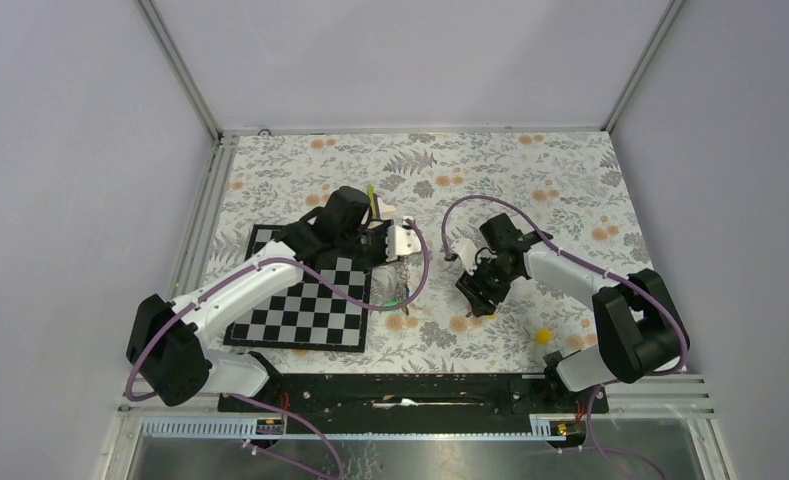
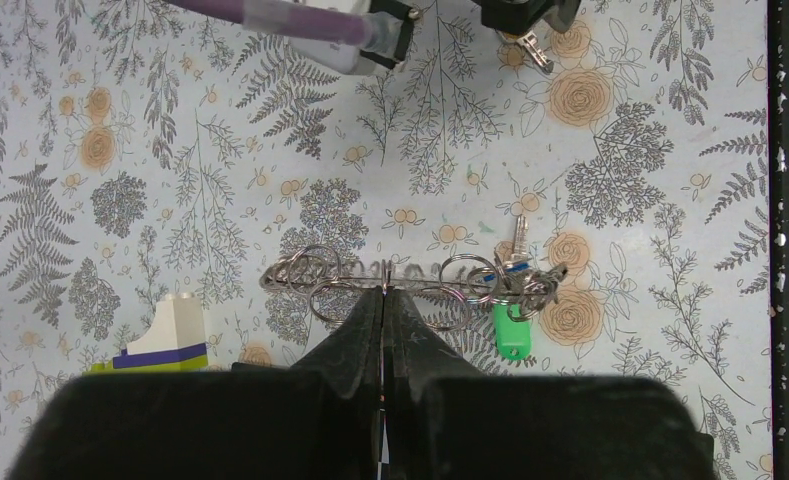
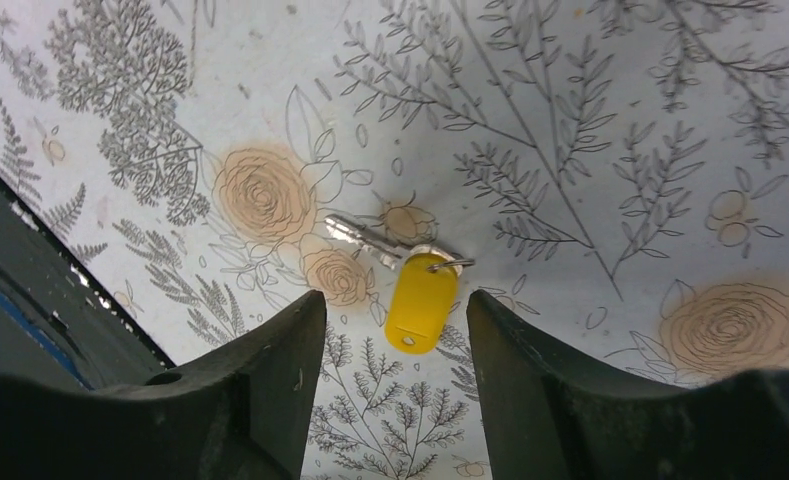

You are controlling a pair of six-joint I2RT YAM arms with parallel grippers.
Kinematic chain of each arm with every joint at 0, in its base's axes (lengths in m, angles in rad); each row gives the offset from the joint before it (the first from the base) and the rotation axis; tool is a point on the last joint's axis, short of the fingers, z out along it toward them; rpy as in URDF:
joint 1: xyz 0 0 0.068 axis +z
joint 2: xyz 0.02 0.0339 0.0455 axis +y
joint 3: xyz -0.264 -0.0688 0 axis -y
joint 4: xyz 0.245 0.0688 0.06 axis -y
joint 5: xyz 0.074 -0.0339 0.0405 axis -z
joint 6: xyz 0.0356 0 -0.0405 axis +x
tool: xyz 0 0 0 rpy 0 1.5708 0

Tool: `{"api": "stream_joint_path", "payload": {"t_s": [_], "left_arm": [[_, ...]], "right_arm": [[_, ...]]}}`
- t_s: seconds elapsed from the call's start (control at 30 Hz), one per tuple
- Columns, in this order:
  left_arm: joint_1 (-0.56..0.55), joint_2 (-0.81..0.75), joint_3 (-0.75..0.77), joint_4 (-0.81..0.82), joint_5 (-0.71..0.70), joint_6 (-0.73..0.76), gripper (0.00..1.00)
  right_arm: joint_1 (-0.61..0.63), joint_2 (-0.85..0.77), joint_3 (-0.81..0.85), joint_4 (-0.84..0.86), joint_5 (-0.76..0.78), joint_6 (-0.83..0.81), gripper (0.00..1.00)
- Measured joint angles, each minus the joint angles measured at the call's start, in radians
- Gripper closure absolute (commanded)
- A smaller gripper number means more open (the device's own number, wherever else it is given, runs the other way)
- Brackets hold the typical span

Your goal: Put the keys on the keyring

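My left gripper is shut on the keyring, a thin metal loop held above the flowered cloth. A green-tagged key and a blue-tagged key hang bunched at the loop's right end. From above, the left gripper holds the keyring just right of the checkerboard. A yellow-tagged key lies flat on the cloth, its metal blade pointing up-left. My right gripper stands open just over it, a finger on each side of the tag's near end, not touching. In the top view the right gripper points down at the cloth.
A black-and-white checkerboard lies under the left arm. A white, purple and yellow-green block sits left of the left fingers. A small yellow piece lies by the right arm's base. The black front rail borders the near edge.
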Motion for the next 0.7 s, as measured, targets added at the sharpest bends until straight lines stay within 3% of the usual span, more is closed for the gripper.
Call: {"api": "stream_joint_path", "payload": {"t_s": [0.17, 0.7], "left_arm": [[0.0, 0.0, 0.0, 0.001, 0.003, 0.0, 1.0], [0.0, 0.0, 0.0, 0.005, 0.005, -0.011, 1.0]], "right_arm": [[0.011, 0.006, 0.023, 0.021, 0.053, 0.058, 0.41], [0.032, 0.058, 0.039, 0.04, 0.097, 0.111, 0.59]]}}
